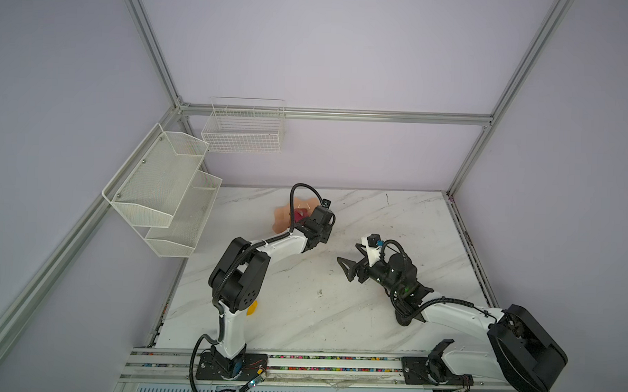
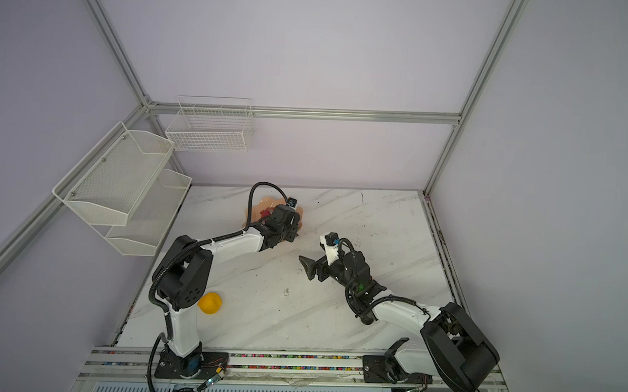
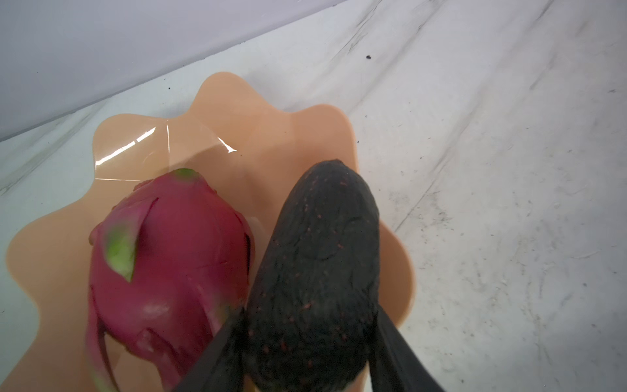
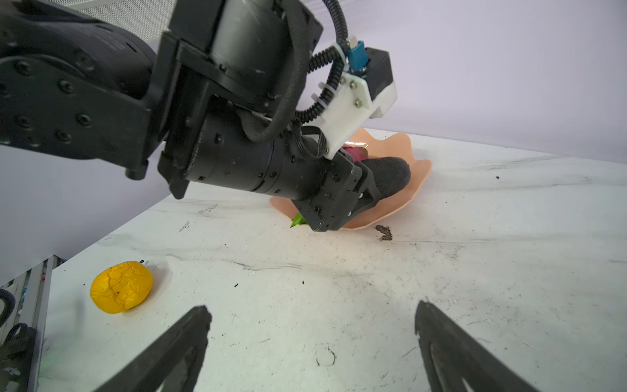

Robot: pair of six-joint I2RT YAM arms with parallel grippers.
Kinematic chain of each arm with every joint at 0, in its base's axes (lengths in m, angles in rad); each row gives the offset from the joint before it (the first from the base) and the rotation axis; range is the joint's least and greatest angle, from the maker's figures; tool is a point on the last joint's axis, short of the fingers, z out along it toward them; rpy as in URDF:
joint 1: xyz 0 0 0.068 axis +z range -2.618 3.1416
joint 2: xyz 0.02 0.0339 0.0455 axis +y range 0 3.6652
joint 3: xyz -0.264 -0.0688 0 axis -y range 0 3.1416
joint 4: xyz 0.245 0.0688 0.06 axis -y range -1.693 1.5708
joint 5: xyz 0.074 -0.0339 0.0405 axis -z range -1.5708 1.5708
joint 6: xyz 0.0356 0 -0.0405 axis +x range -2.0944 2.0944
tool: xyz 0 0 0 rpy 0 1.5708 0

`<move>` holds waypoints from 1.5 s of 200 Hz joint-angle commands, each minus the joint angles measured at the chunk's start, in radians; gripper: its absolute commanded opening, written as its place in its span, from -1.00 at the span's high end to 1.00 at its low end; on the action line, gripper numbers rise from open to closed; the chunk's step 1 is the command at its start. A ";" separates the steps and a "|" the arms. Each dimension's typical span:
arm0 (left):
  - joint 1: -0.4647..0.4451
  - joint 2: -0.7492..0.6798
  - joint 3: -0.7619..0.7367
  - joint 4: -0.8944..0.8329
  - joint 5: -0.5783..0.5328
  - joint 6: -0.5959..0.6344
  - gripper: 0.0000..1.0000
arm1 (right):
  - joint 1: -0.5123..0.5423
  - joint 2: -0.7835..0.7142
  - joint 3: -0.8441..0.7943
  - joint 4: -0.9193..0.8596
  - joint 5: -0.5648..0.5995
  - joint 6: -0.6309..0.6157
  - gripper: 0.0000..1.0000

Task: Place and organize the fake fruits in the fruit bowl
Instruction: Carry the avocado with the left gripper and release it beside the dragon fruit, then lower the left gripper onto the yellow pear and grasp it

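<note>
The peach-pink scalloped fruit bowl [image 3: 264, 129] sits at the back of the marble table, partly hidden under the left wrist in both top views [image 1: 281, 215]. A magenta dragon fruit [image 3: 169, 264] with green tips lies inside it. My left gripper [image 3: 308, 312] is opening around a dark avocado [image 3: 319, 271], over the bowl right beside the dragon fruit. The right wrist view shows this avocado [image 4: 390, 173] just above the bowl's rim [image 4: 400, 146]. A yellow citrus [image 2: 209, 302] rests on the table by the left arm's base. My right gripper [image 1: 344, 269] hovers open and empty over mid-table.
Two white mesh shelf baskets [image 1: 162, 184] and a wire basket [image 1: 243, 129] hang on the left and back walls. The left arm's elbow rises next to the yellow citrus [image 4: 121, 286]. A dark smudge [image 4: 384, 232] marks the table near the bowl.
</note>
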 commanded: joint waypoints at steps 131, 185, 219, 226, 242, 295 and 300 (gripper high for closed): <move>0.012 -0.155 0.029 -0.012 -0.016 -0.029 -0.44 | -0.009 -0.025 -0.011 0.038 -0.019 0.000 -0.95; 0.002 -0.558 -0.387 -0.155 -0.363 -0.429 -0.51 | 0.119 0.009 0.009 0.070 -0.051 -0.052 -0.95; 0.007 -0.767 -0.532 -0.570 -0.556 -0.997 -0.60 | 0.174 0.047 0.018 0.132 -0.121 -0.032 -0.95; 0.008 -0.775 -0.514 -0.675 -0.561 -1.090 -0.62 | 0.174 0.048 0.016 0.139 -0.135 -0.031 -0.95; 0.008 -0.753 -0.465 -0.946 -0.518 -1.337 -0.64 | 0.173 0.038 0.017 0.126 -0.131 -0.041 -0.95; -0.035 -0.621 -0.439 -1.251 -0.167 -1.787 -0.73 | 0.174 0.039 0.018 0.105 -0.132 -0.058 -0.95; -0.051 -0.618 -0.438 -1.261 -0.182 -1.815 -0.74 | 0.174 0.041 0.019 0.100 -0.133 -0.061 -0.95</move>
